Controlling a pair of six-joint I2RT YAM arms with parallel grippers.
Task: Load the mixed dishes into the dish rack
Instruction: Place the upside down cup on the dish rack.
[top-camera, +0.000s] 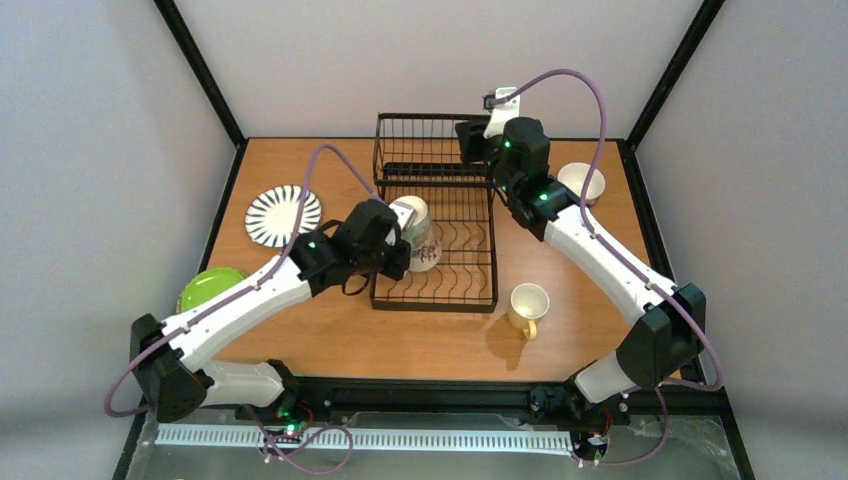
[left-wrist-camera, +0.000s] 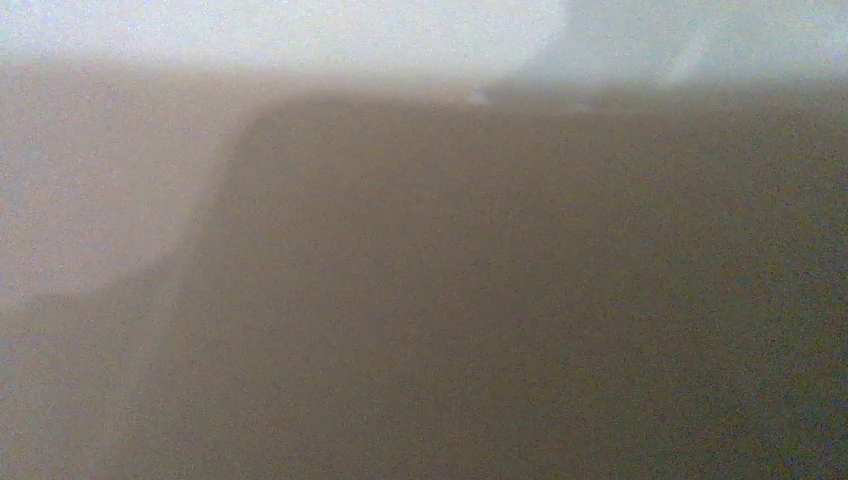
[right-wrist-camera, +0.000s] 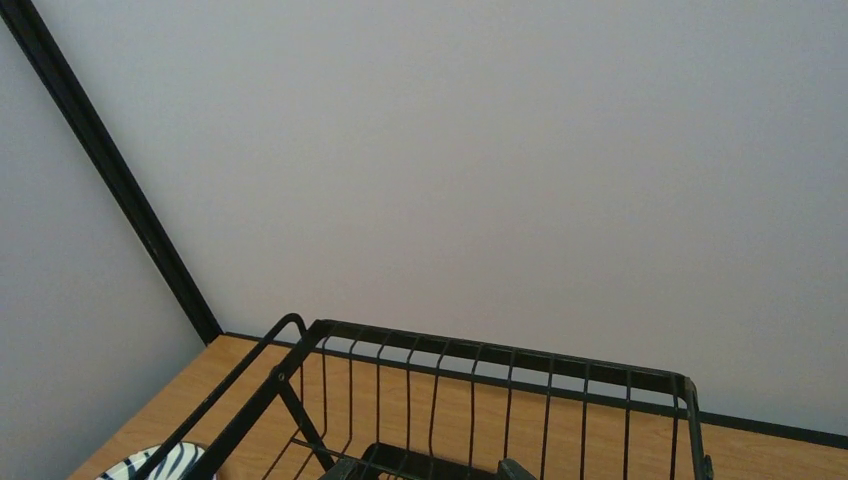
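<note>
The black wire dish rack (top-camera: 450, 250) stands mid-table, its taller basket section (top-camera: 425, 140) at the far end. My left gripper (top-camera: 398, 245) is over the rack's left side, shut on a teal-and-white cup (top-camera: 417, 232) that lies tilted with its pale rim facing away. The left wrist view is a brown blur with something right against the lens. My right gripper (top-camera: 470, 140) hovers at the basket's right rim, open and empty; the whole gripper shows above the basket wall (right-wrist-camera: 500, 370). A striped plate (top-camera: 283, 214), a lime-green plate (top-camera: 210, 288), a yellow mug (top-camera: 527, 305) and a cream bowl (top-camera: 581, 183) sit on the table.
The wooden table (top-camera: 420, 340) is framed by black posts and grey walls. The striped plate's edge (right-wrist-camera: 165, 465) shows at the lower left of the right wrist view. The yellow mug stands near the rack's front right corner, the bowl just right of the right arm.
</note>
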